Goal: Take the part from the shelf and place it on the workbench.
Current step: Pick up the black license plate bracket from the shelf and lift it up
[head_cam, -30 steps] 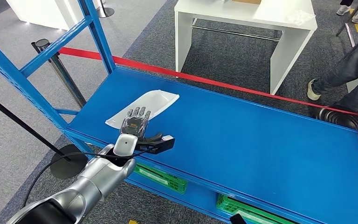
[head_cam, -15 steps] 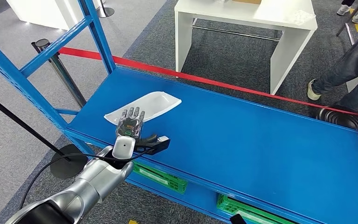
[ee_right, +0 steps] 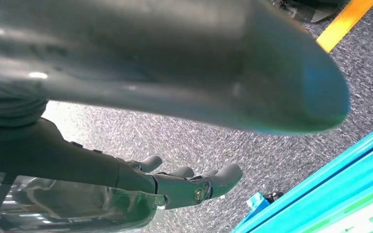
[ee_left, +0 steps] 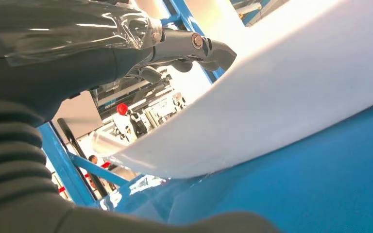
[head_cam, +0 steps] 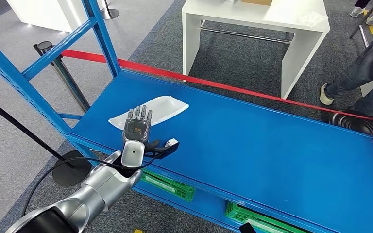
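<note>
The white tray-like part [head_cam: 164, 107] lies on the blue shelf [head_cam: 252, 145] near its left end. My left hand [head_cam: 137, 127] is at the part's near end, its fingers stretched out flat over it and the thumb out to the side. In the left wrist view the part [ee_left: 281, 97] sits just under the dark fingers [ee_left: 194, 46], with the blue shelf surface below. No grip on it is visible. My right hand [ee_right: 184, 187] hangs over grey carpet with loosely curved fingers and holds nothing.
A white workbench [head_cam: 272, 19] stands beyond the shelf, behind a red barrier tape [head_cam: 223, 85]. A person's legs [head_cam: 364, 73] are at the far right. Blue shelf posts [head_cam: 102, 39] rise on the left. Green crates [head_cam: 167, 183] sit on the lower shelf.
The left hand has drawn slightly left and lifted its fingers; the part's near end has shifted a little away and the part has turned slightly on the shelf.
</note>
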`<action>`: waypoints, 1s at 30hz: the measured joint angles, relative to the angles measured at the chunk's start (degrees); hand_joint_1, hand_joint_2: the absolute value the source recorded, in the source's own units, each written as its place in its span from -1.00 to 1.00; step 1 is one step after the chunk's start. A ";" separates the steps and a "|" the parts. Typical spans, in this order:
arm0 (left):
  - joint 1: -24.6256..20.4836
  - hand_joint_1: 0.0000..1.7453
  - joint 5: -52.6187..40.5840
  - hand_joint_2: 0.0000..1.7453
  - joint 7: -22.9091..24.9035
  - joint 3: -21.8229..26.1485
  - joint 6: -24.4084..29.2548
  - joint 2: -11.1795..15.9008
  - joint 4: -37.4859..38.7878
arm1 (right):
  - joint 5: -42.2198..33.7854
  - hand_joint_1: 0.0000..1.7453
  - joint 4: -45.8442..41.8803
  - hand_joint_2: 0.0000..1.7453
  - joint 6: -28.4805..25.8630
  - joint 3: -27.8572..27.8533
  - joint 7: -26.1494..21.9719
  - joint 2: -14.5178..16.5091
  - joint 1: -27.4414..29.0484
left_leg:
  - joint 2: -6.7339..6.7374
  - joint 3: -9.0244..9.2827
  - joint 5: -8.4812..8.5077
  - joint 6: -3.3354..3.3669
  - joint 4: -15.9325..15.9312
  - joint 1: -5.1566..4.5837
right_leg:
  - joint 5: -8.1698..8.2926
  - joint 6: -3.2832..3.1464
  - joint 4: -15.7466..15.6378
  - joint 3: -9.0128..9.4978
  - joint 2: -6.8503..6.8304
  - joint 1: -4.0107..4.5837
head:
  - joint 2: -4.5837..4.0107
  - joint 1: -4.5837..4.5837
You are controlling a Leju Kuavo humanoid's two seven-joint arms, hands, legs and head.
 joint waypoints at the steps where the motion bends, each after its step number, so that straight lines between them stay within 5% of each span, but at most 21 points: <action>1: -0.08 -1.00 0.00 1.00 0.02 -0.15 0.00 0.01 -0.02 | 0.01 -1.00 0.00 -1.00 0.01 0.00 0.00 -0.01 0.00 | 0.00 0.03 0.00 0.00 0.00 0.00 | 0.00 0.00 0.00 0.03 0.00 0.00 | 0.00 0.00; 19: -0.65 -1.00 -0.16 1.00 7.76 -9.17 -0.44 -0.78 -0.35 | -0.25 -1.00 0.00 -1.00 0.16 -1.67 0.00 0.00 0.05 | 0.00 0.17 -0.01 0.00 0.00 0.00 | 0.00 0.00 0.00 0.14 0.01 0.00 | 0.00 0.00; 30: -0.79 -1.00 1.56 1.00 8.63 -6.28 -0.96 0.20 -0.35 | 0.67 -1.00 0.00 -1.00 0.14 -2.34 0.60 0.08 0.08 | 0.01 0.18 -0.01 0.00 0.00 0.02 | -0.01 -0.01 0.00 0.15 0.01 0.04 | 0.00 0.00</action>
